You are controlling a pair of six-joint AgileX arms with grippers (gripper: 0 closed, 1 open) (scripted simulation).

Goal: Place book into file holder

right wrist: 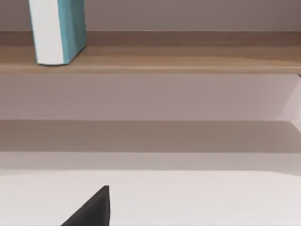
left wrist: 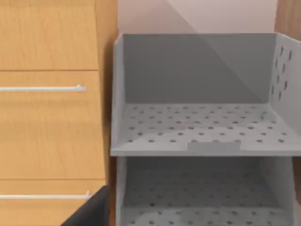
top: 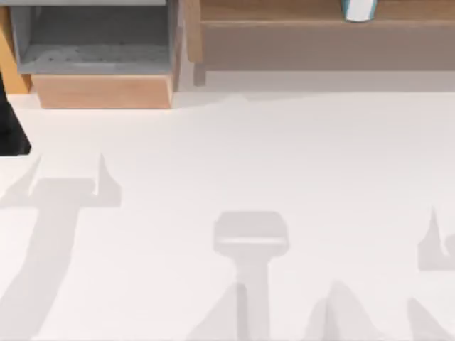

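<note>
While our book (top: 359, 9) stands upright on the long brown wooden shelf (top: 284, 28) at the upper right of the top view, teal cover beside a smooth white page edge, our file holder (top: 96, 50) sits upper left: thin grey walls, perforated floors, a light wooden front block. On the white table (top: 234, 156) we cannot tell either gripper's opening.

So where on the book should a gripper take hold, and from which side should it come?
The book stands upright on the long wooden shelf, white page edge facing out towards the table, teal covers on either side. Probably best to come in level from the table side, fingers straddling the thin width and closing on the two covers. Its upper part is out of frame, so grip height is hard to judge.
</note>
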